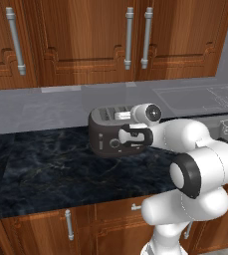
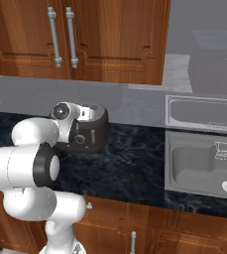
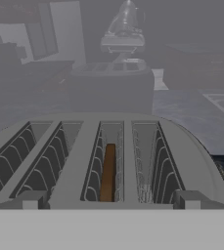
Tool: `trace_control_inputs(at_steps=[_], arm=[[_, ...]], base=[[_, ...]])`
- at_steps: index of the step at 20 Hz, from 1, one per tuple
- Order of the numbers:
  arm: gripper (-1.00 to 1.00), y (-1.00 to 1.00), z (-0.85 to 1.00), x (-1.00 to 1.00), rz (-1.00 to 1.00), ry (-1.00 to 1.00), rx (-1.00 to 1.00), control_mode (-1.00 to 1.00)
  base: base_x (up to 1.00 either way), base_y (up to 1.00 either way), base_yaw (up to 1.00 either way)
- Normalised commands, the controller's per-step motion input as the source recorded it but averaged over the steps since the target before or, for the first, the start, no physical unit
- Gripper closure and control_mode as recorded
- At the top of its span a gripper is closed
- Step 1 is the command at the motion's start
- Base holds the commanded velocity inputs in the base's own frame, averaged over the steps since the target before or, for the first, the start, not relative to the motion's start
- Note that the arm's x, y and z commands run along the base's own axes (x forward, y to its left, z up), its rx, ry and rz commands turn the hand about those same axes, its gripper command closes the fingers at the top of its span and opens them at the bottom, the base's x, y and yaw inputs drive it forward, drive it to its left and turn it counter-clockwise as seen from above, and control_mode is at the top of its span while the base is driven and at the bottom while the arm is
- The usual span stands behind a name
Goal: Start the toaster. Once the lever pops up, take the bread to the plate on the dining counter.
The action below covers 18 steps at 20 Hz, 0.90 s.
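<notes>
The gripper [image 3: 108, 199] hangs with its jaws spread wide and nothing between them, just above the near edge of the toaster [image 3: 108, 161]. Its two fingertips [image 3: 31, 199] stand at either side, over the toaster's outer parts. Directly beneath and ahead of the gripper run four long slots. In the third slot from the left sits the bread [image 3: 108, 172], a thin brown slice standing on edge, well down inside the slot and not touched by the fingers.

From the base views, the white arm [image 1: 195, 164] reaches forward over a black marbled counter [image 1: 56, 169], and its hand covers the right front part of the dark grey toaster [image 1: 105, 132]. Farther off to the right of the gripper lies a grey sink [image 2: 204, 163]. Beyond the toaster rise wooden wall cabinets [image 1: 85, 40] with metal handles.
</notes>
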Motion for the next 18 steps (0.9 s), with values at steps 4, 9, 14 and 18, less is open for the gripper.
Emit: trace_control_inputs(at_steps=[4,9,14,18], arm=[[-1.0,0.0,0.0,0.0,0.0,0.0,0.0,-1.0],[-1.0,0.0,0.0,0.0,0.0,0.0,0.0,-1.0],[-1.0,0.0,0.0,0.0,0.0,0.0,0.0,-1.0],[-1.0,0.0,0.0,0.0,0.0,0.0,0.0,-1.0]], base=[[0.0,0.0,0.0],[0.0,0.0,0.0],[0.0,0.0,0.0],[0.0,0.0,0.0]])
